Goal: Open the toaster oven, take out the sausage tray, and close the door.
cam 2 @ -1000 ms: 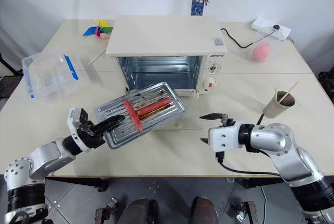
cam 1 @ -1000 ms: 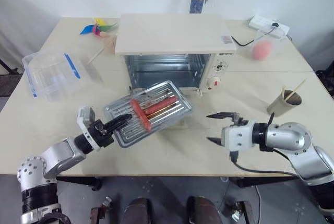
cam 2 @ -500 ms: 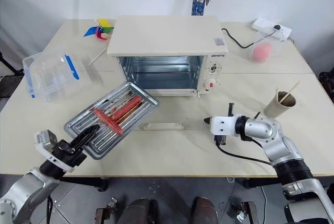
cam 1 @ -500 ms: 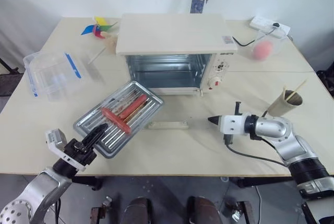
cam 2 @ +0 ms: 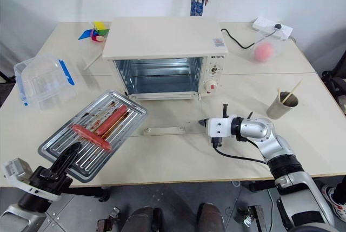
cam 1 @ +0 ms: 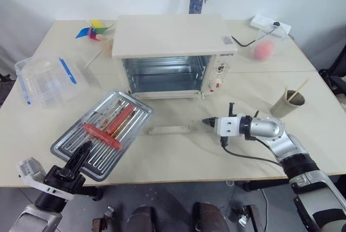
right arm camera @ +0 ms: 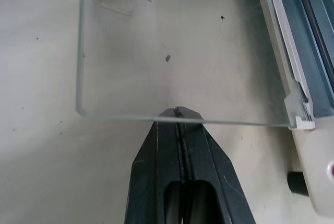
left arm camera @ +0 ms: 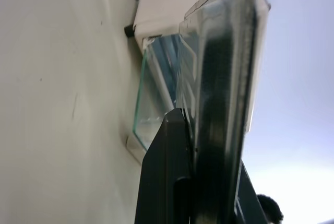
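Both sets of jaws are closed right now. From the head views, the left gripper (cam 1: 81, 153) is clamped on the near corner of the sausage tray (cam 1: 102, 133), and the right gripper (cam 1: 207, 121) has its black fingers pinched together with nothing between them, its tip right at the edge of the door (cam 1: 178, 114).

That tray is a shallow silver thing with a ridged base and a few red sausages (cam 1: 111, 126) lying across it. It sits out to the left of the toaster oven (cam 1: 173, 53), over the front left part of the table (cam 1: 259, 151). The oven is a boxy cream-white unit with red-tipped knobs on its right side, and its bare shiny cavity is in plain sight. The door lies folded down flat, its cream bar handle (cam 1: 170, 130) nearest the table's front edge.

Compared with a second ago, the tray has come well away from the oven mouth toward the left front, and the right gripper, which was spread open, has snapped together and slid in toward the glass.

Left wrist view: the tray rim (left arm camera: 229, 78) sits edge-on between the fingers (left arm camera: 167, 172).

Right wrist view: the closed fingers (right arm camera: 156, 182) meet the glass pane's edge (right arm camera: 182, 114).
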Robot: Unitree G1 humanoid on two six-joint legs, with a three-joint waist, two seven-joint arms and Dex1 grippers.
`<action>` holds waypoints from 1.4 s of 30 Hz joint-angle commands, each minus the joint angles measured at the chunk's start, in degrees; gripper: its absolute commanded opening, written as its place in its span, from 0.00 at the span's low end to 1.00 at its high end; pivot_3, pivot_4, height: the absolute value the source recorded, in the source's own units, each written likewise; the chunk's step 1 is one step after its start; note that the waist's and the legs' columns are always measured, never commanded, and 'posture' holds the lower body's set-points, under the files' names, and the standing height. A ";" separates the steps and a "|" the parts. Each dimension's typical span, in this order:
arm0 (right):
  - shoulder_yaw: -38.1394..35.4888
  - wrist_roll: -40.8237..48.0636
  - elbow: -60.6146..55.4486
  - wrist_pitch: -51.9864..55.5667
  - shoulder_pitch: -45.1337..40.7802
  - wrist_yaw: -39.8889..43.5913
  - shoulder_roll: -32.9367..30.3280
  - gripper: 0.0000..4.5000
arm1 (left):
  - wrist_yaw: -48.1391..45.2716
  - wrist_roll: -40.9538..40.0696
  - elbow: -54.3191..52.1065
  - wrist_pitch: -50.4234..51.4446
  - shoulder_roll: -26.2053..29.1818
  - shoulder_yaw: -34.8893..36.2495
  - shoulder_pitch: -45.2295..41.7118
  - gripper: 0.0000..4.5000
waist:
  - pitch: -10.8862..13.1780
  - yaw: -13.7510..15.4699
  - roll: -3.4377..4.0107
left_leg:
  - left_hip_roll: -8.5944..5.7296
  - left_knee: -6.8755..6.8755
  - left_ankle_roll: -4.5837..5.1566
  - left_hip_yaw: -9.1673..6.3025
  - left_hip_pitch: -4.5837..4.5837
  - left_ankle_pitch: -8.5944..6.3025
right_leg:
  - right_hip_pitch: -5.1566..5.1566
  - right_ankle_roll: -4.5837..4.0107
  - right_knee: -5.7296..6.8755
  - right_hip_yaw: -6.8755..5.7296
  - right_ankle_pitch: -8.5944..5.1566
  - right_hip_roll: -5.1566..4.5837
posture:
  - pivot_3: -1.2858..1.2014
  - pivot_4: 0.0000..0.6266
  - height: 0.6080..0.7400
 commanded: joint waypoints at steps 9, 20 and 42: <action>0.06 4.20 -0.52 0.58 -1.18 5.94 0.98 0.01 | -2.81 -1.78 -3.89 -8.00 -1.73 5.54 6.61 0.00 | 0.00 0.21 0.00 | 0.00 0.04 0.06 0.03 -0.02 -0.05 | -0.01 -0.01 -0.18 0.08 0.00 0.02 | 0.52 0.24 1.00; -2.25 10.95 -5.51 7.84 -3.46 14.53 -0.88 0.01 | -4.20 -1.78 -3.92 -9.15 -2.98 8.74 9.33 0.00 | 0.01 0.25 0.01 | 0.00 0.05 0.11 0.05 -0.05 -0.10 | -0.02 -0.01 -0.25 0.10 -0.01 0.02 | 0.52 0.24 1.00; -7.48 14.24 7.31 19.13 -29.14 14.37 1.95 0.01 | -5.60 -1.78 0.92 -1.34 5.01 1.31 7.07 0.00 | 0.07 0.10 0.10 | 0.03 0.09 0.14 0.13 -0.13 -0.19 | -0.16 -0.03 -0.08 0.21 -0.01 0.08 | 0.52 0.24 1.00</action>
